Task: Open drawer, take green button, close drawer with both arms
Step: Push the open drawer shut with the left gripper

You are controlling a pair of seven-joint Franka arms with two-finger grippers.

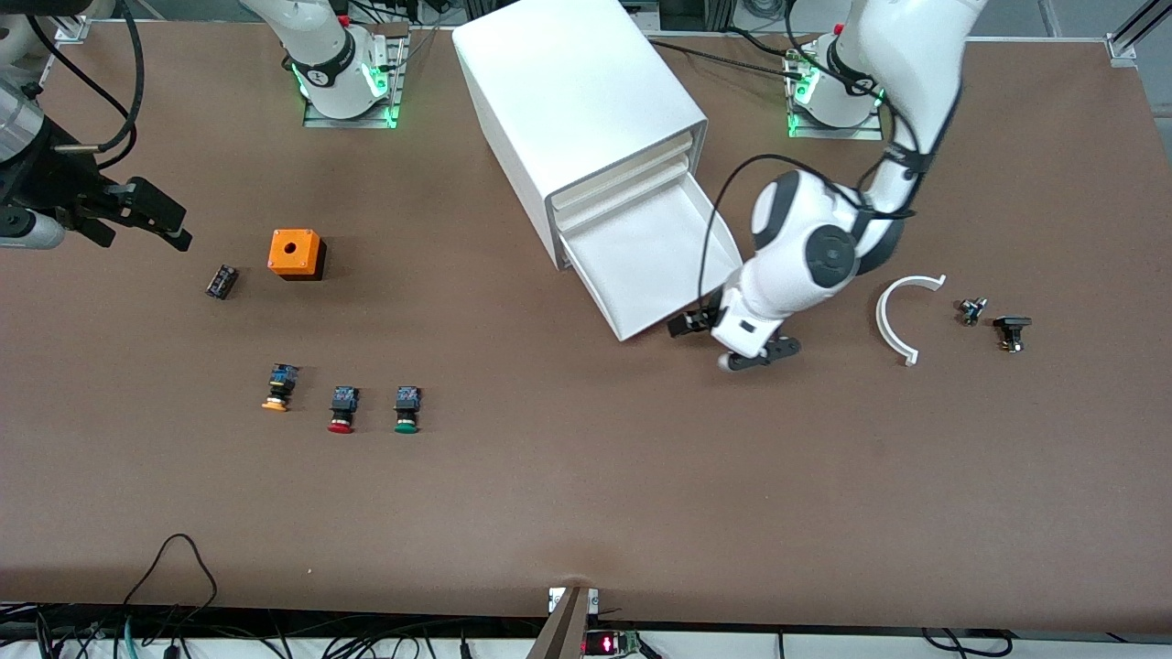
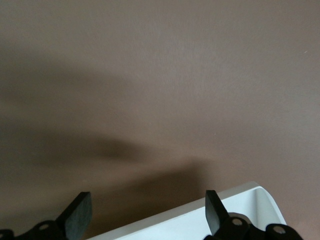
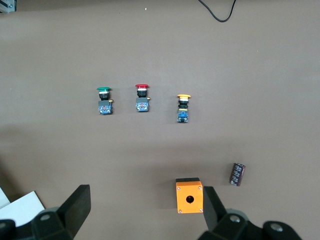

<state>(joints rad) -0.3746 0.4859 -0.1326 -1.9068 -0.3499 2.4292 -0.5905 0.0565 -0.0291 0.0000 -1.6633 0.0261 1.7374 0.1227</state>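
The drawer [image 1: 664, 265], lowest of three in the white cabinet [image 1: 577, 110], is standing pulled out, its long axis running out from the cabinet front toward the front camera and slightly toward the left arm's end. The left gripper [image 1: 700, 322] is sitting at the drawer's front lip; in the left wrist view its fingers [image 2: 215, 212] are spread apart with the white lip [image 2: 200, 220] between them, contact not discernible.

The button [image 1: 406, 408] is lying on the table, well apart from the cabinet toward the right arm's end, green cap pointing at the front camera, blue end toward the bases. Red-capped button [image 1: 341, 409] is lying just beside it, orange-capped button [image 1: 278, 387] next along.

Right gripper [image 1: 137, 215] is waiting raised over the table's edge at the right arm's end, jaws apart, near the orange box [image 1: 296, 253] and a small dark cylinder [image 1: 221, 281].
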